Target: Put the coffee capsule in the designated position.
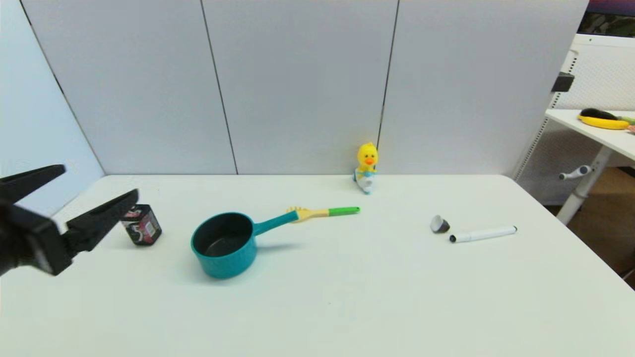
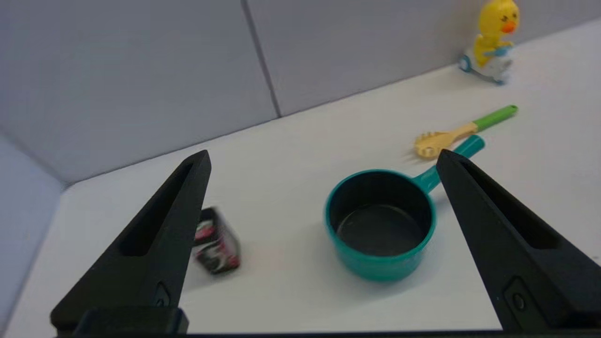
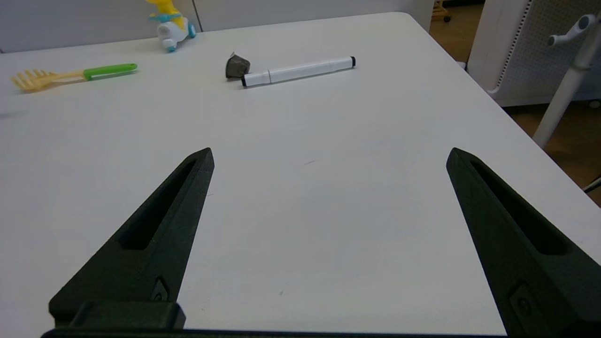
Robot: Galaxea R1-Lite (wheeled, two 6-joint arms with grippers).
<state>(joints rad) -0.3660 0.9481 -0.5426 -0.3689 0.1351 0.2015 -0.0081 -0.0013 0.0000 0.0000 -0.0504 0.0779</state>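
coffee capsule [image 3: 237, 65], well beyond right end effector [image 3: 328, 157]

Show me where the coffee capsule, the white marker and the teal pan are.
coffee capsule [image 1: 439, 224], head view, on its side wall.
white marker [image 1: 483, 234], head view, middle of its barrel.
teal pan [image 1: 225, 265], head view, outer front wall.

We saw a smooth, matt white table [image 1: 317, 307]. The teal pan [image 1: 225, 250] looked shiny outside and dull black inside. The fork [image 1: 322, 212] and duck toy [image 1: 367, 166] looked like smooth plastic. The coffee capsule [image 1: 439, 224] had a pale silvery rim. The left gripper [image 2: 321, 162] fingers looked matt black.
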